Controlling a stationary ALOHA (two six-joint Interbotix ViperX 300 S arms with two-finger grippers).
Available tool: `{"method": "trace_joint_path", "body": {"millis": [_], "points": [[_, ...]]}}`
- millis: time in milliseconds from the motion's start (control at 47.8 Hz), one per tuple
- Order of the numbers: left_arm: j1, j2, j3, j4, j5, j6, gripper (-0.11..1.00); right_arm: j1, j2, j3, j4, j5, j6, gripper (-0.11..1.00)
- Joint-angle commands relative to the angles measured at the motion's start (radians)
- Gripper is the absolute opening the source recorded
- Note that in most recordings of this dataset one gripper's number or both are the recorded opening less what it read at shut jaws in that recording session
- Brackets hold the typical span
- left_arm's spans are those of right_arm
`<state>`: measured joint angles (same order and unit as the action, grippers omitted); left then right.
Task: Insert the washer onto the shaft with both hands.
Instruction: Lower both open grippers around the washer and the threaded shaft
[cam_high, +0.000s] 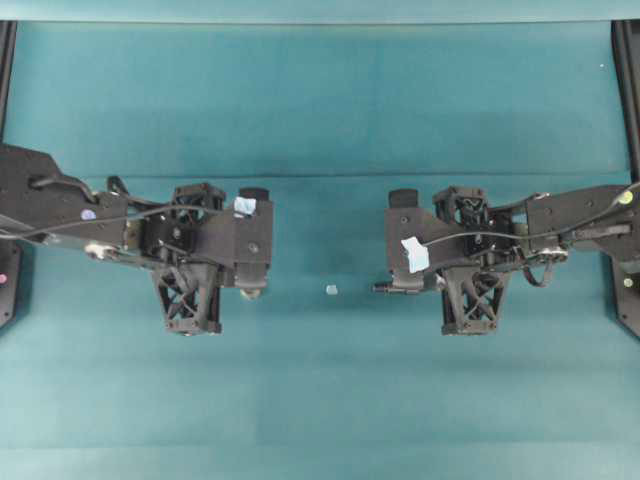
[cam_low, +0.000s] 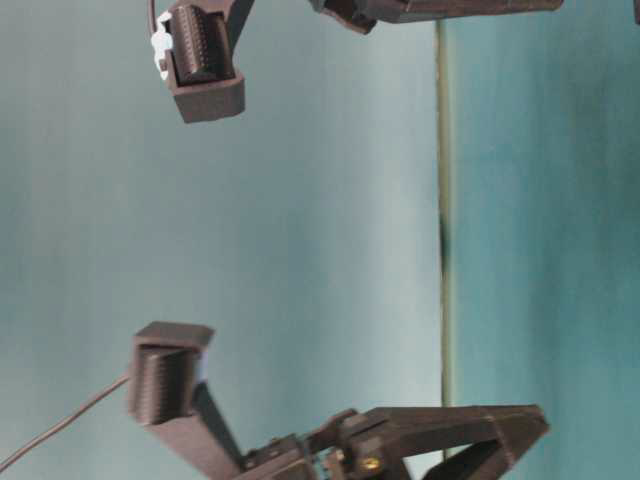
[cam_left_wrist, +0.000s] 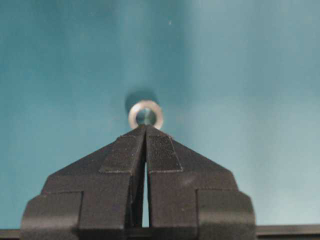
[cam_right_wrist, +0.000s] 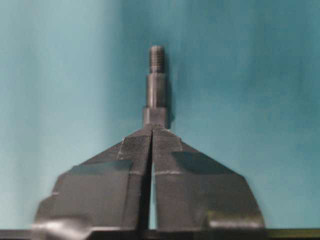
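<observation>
**Washer and shaft each pinched at the jaw tips**

The left gripper (cam_left_wrist: 146, 131) has its jaws pressed onto the washer (cam_left_wrist: 145, 114), which stands out past the tips, hole facing the camera. The right gripper (cam_right_wrist: 152, 131) pinches the shaft (cam_right_wrist: 156, 90) by its thick end, threaded end pointing straight out beyond the jaws, above the teal tabletop (cam_high: 320, 100).

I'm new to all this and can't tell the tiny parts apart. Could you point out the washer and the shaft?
washer (cam_left_wrist: 145, 114), left wrist view, on its silvery rim just above the fingertips.
shaft (cam_right_wrist: 156, 90), right wrist view, on its smooth middle section below the threaded end.
</observation>
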<state>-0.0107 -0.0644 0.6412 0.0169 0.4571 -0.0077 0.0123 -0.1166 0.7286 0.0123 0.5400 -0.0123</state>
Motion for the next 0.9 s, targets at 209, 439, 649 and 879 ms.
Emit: {"method": "trace_joint_path", "body": {"millis": [209,439,649,879], "points": [[0.000,0.003,0.015,0.002,-0.040,-0.077,0.37,0.003,0.029,-0.017,0.002,0.023,0.000,0.52],[-0.014,0.008,0.025,0.002,-0.074,-0.025,0.96,0.003,0.044,-0.023,-0.003,0.002,-0.002,0.82],[-0.014,0.041,0.012,0.002,-0.081,-0.003,0.95,0.002,0.058,-0.018,-0.003,-0.029,0.000,0.83],[-0.014,0.081,0.012,0.002,-0.087,-0.003,0.95,-0.002,0.087,-0.014,-0.005,-0.064,0.000,0.83]]}}
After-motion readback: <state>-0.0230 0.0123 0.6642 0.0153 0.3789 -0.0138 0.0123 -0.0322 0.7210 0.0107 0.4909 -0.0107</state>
